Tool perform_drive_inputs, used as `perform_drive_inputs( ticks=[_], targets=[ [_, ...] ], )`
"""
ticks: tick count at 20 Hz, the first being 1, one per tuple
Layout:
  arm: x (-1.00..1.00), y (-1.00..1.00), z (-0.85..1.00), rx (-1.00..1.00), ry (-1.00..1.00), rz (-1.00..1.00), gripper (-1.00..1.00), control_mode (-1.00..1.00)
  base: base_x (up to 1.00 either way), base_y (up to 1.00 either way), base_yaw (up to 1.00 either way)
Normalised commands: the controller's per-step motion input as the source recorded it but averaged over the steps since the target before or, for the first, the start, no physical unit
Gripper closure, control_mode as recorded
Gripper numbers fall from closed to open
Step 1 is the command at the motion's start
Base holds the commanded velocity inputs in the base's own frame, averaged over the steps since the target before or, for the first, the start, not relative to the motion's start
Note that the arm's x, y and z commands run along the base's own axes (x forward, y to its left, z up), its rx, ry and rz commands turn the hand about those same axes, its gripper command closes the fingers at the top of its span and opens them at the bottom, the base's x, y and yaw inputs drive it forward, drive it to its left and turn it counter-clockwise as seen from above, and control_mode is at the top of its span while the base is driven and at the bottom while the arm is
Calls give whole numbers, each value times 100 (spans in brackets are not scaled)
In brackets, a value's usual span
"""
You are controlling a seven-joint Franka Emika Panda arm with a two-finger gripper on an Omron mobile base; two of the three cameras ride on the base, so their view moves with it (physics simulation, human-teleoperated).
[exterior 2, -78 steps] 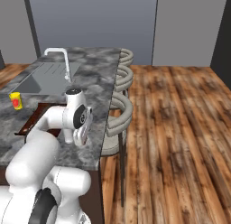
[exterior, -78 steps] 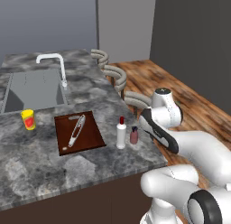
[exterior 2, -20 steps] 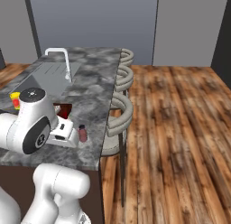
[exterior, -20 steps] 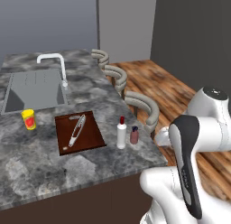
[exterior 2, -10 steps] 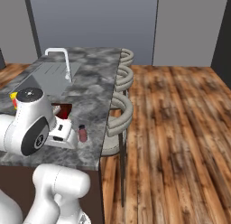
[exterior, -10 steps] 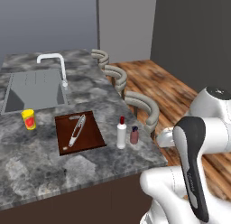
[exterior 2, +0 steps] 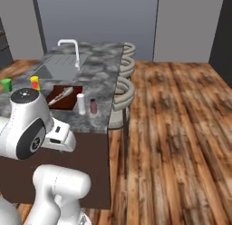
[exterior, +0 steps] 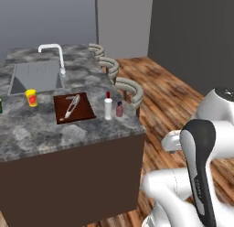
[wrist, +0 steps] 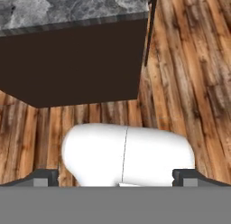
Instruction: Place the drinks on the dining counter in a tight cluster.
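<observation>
Moved: arm has swung from over the island's edge back toward the base, and both base views have shifted, so the base has driven back a little; bottles stand as they did
Fingers: fingers spread fully apart with nothing between them; hand view looks down past the island's dark side at the wood floor, well apart from the bottles
Drinks: white bottle with red cap and short pinkish-red bottle stand upright just beside each other, near the right edge of the grey marbled tabletop, next to the cutting board; a third, clear bottle I cannot make out
Other things: yellow cup sits well apart by the sink; green cup further off
Progress: judged from this, two drinks are already clustered; the third drink is left to fetch and set against them
</observation>
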Motion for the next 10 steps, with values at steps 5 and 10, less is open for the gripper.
perform_drive_inputs(
  ticks=[5,10],
  targets=[
    [0,0,0,0,0,0,-100,100,-46,74,44],
    [0,0,0,0,0,0,-100,100,-44,81,54]
  ],
)
